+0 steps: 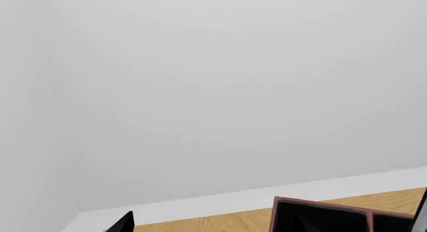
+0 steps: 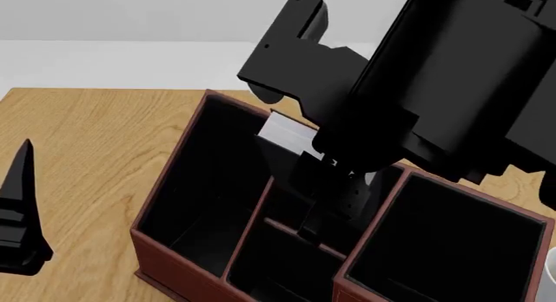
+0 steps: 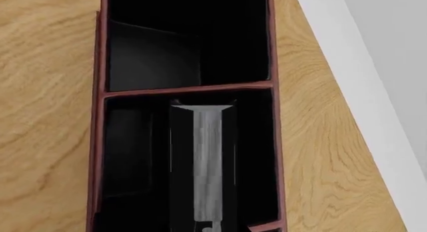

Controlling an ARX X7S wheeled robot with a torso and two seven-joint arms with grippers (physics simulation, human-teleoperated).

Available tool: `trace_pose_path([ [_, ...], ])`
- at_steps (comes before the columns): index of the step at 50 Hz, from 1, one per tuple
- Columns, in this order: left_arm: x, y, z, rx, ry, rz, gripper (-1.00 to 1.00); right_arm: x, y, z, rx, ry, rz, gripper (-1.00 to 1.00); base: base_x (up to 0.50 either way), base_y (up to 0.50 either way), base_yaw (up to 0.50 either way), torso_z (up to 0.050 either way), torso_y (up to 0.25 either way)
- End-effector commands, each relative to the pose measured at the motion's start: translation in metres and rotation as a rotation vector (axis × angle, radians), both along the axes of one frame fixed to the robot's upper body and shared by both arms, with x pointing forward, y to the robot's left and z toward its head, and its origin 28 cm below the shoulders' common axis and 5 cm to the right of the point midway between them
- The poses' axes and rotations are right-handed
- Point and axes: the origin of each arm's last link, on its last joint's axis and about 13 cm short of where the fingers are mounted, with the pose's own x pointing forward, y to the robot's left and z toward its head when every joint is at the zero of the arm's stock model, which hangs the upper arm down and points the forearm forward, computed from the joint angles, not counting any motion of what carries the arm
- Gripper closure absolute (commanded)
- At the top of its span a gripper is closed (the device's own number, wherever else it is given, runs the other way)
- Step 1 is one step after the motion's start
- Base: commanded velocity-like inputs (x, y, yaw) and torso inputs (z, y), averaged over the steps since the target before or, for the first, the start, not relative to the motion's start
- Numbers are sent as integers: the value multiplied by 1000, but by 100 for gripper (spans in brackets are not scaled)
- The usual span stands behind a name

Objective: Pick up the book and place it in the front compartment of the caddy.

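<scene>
Three views tell different parts: from the head camera we see our right arm reaching down into the caddy on the wooden tabletop, its bulk hiding most of the book, of which only a pale strip of page edges shows. Our right wrist camera looks straight into one compartment, where the book stands with its grey-white edge up. Whether the right fingers are clamped on it, we cannot tell. Our left fingers point up over the tabletop beside the caddy; their spacing is unclear. Our left wrist view catches mostly wall and a caddy corner.
</scene>
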Motion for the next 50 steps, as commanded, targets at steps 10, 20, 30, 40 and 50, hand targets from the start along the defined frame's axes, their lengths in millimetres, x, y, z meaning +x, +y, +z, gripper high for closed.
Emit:
trace_pose_path([
  [10, -1, 1, 0, 0, 0, 4, -100, 10, -3, -20, -42, -34, -23, 100, 0, 0, -1, 0, 0],
  [20, -1, 2, -1, 0, 1, 6, -100, 13, -4, -30, -49, -28, -26, 100, 0, 0, -1, 0, 0],
  [30, -2, 2, -1, -1, 0, 8, -100, 17, -6, -38, -61, -31, -40, 100, 0, 0, -1, 0, 0],
  [40, -2, 2, -1, -2, 0, 9, -100, 21, -6, -45, -67, -37, -51, 100, 0, 0, -1, 0, 0],
  [50, -2, 3, -2, -2, 0, 12, -100, 24, -9, -50, -82, -46, -66, 100, 1, -1, -1, 0, 0],
])
